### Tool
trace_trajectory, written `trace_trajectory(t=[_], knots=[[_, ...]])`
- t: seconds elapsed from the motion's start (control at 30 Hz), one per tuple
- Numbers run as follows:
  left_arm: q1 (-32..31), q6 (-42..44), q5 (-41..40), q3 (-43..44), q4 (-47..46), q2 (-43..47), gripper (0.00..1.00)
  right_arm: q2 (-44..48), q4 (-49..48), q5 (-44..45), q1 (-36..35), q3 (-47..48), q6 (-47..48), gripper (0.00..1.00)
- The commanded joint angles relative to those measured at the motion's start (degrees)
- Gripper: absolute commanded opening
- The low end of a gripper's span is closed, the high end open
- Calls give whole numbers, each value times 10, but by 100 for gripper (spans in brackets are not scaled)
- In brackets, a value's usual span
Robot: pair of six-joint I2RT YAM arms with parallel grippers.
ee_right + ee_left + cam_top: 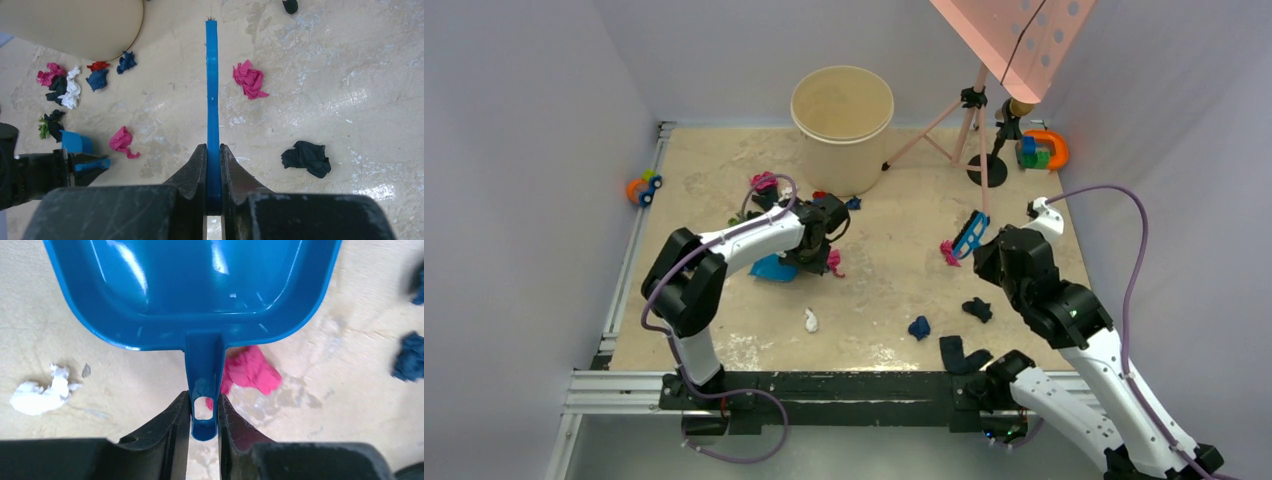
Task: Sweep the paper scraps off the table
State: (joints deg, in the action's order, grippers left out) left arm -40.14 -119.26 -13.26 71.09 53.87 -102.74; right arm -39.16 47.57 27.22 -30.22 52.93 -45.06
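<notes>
My left gripper (204, 407) is shut on the handle of a blue dustpan (200, 285), which rests low over the table (884, 290). A pink scrap (250, 371) lies just right of the pan, a white scrap (42, 392) to its front right. My right gripper (213, 150) is shut on a blue brush (212, 90). A pink scrap (248, 79) lies right of the brush, a black scrap (306, 157) nearer. From above, the dustpan (773, 268) is left of centre and the brush (970, 234) right of centre. Several scraps (764, 183) cluster by the bucket.
A beige bucket (842, 125) stands at the back centre. A pink tripod stand (969, 110) is to its right, toy blocks (1039, 150) beyond it. An orange-blue toy car (643, 187) sits at the left rail. A dark blue scrap (919, 327) lies near the front.
</notes>
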Motion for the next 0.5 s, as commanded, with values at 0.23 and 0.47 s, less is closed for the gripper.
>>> trace_trajectory(t=[0.23, 0.47], knots=[[4, 173, -135, 52, 154, 153, 19, 9, -54, -35, 0, -8, 47, 0], [4, 528, -173, 28, 114, 245, 15, -17, -134, -195, 1, -4, 161, 0]])
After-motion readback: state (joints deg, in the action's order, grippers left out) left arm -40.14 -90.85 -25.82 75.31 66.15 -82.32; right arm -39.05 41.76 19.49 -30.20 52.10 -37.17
